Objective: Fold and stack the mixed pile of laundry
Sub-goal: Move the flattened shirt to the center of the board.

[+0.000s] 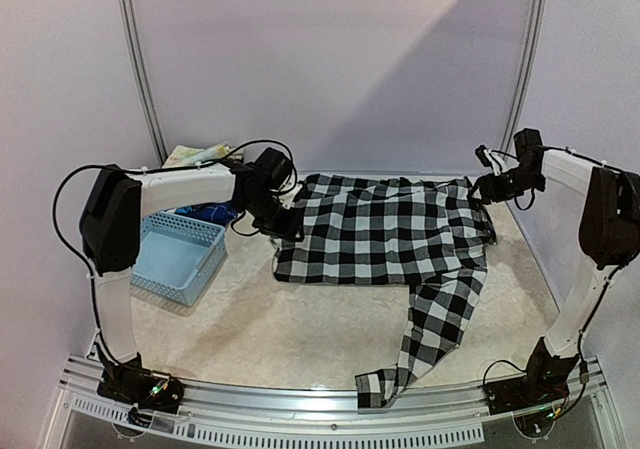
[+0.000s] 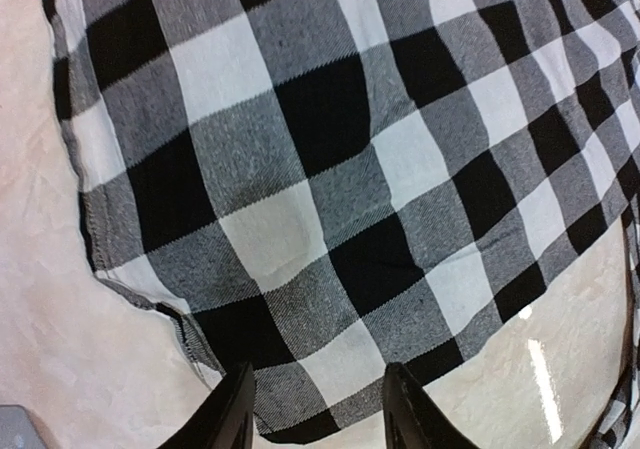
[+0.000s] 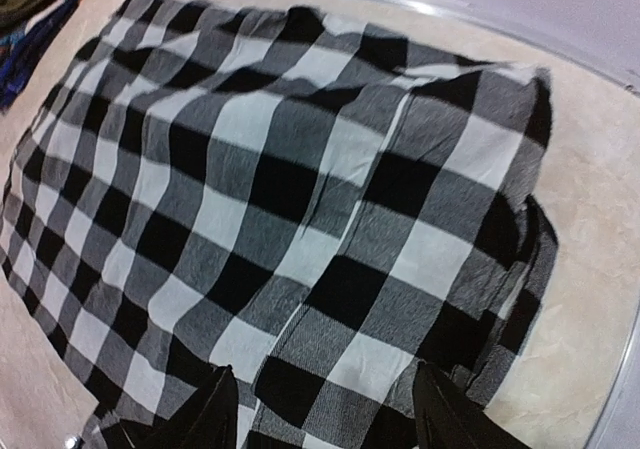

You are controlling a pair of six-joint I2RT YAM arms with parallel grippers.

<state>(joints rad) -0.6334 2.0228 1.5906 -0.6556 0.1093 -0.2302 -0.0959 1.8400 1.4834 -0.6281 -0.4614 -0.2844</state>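
Note:
The black-and-white checked shirt (image 1: pixel 385 229) lies spread flat across the middle of the table, one sleeve (image 1: pixel 432 324) trailing toward the front edge. My left gripper (image 1: pixel 285 224) hovers over the shirt's left edge; its jaws stand open above the hem (image 2: pixel 300 424) with nothing between them. My right gripper (image 1: pixel 487 191) is at the shirt's far right corner, open over the flat cloth (image 3: pixel 330 269). Other pieces of the laundry pile sit at the back left: a pale floral cloth (image 1: pixel 197 154) and a dark blue piece (image 1: pixel 212 212), partly hidden by the left arm.
A light blue perforated basket (image 1: pixel 180 256) stands left of the shirt, under the left arm. Straight metal posts (image 1: pixel 140 79) frame the back wall. The sleeve's cuff (image 1: pixel 375 389) reaches the front rail. Bare table (image 1: pixel 300 329) lies in front of the shirt.

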